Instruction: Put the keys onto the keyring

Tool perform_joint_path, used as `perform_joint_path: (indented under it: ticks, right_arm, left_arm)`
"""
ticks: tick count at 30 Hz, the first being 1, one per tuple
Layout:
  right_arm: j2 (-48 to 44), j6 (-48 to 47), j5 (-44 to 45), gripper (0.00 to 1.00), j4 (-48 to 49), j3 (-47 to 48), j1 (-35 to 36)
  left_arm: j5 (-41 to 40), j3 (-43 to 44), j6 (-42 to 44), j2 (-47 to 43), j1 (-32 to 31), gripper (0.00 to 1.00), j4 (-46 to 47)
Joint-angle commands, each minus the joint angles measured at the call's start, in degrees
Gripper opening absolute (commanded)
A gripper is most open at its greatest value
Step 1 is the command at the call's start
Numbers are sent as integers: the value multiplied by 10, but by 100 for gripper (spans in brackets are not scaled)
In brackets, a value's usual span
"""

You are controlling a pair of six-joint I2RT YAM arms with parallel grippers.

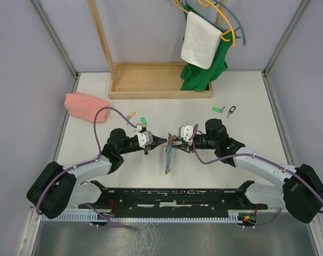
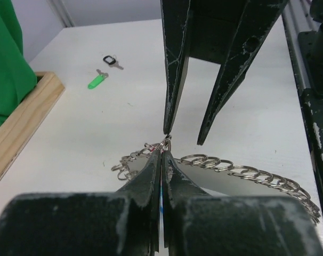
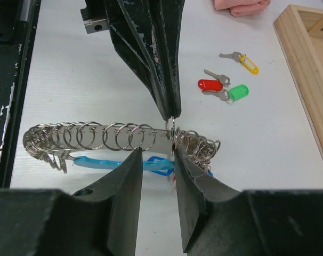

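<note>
The keyring [image 1: 168,156] hangs between my two grippers: a row of grey metal rings [image 3: 97,136] on a strip, over a light-blue plastic piece [image 3: 97,161]. My left gripper [image 2: 162,149] is shut on one ring at the bunch's end, holding it off the table. It also shows in the right wrist view [image 3: 172,114]. My right gripper [image 3: 156,154] is open, and its fingers straddle the rings just by the left gripper's tips. Loose keys with red [image 3: 210,85], green [image 3: 238,92] and yellow [image 3: 249,64] tags lie on the table behind the left arm.
A green-tagged key [image 2: 97,81] and a black-headed key [image 2: 112,61] lie at the back right. A pink cloth [image 1: 84,105] lies at the back left. A wooden rack base [image 1: 160,80] with green [image 1: 201,69] and white [image 1: 200,40] cloths stands at the back.
</note>
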Motion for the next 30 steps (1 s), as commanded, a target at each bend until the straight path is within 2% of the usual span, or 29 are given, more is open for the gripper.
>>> perform_joint_path:
  ticks: [1, 7, 13, 17, 30]
  right_arm:
    - [-18, -9, 18, 39, -41, 27, -2]
    - [-16, -8, 24, 39, -26, 25, -2]
    - [35, 23, 15, 32, 37, 14, -2]
    - [50, 30, 7, 32, 66, 11, -1]
    - [72, -4, -18, 29, 58, 29, 0]
  left_arm:
    - [-42, 32, 77, -44, -5, 3, -160]
    - [-35, 42, 88, -43, -10, 3, -181]
    - [-24, 28, 77, -26, -11, 3, -146]
    - [-22, 20, 75, -30, -11, 3, -128]
    - [-9, 1, 66, -17, -11, 3, -75]
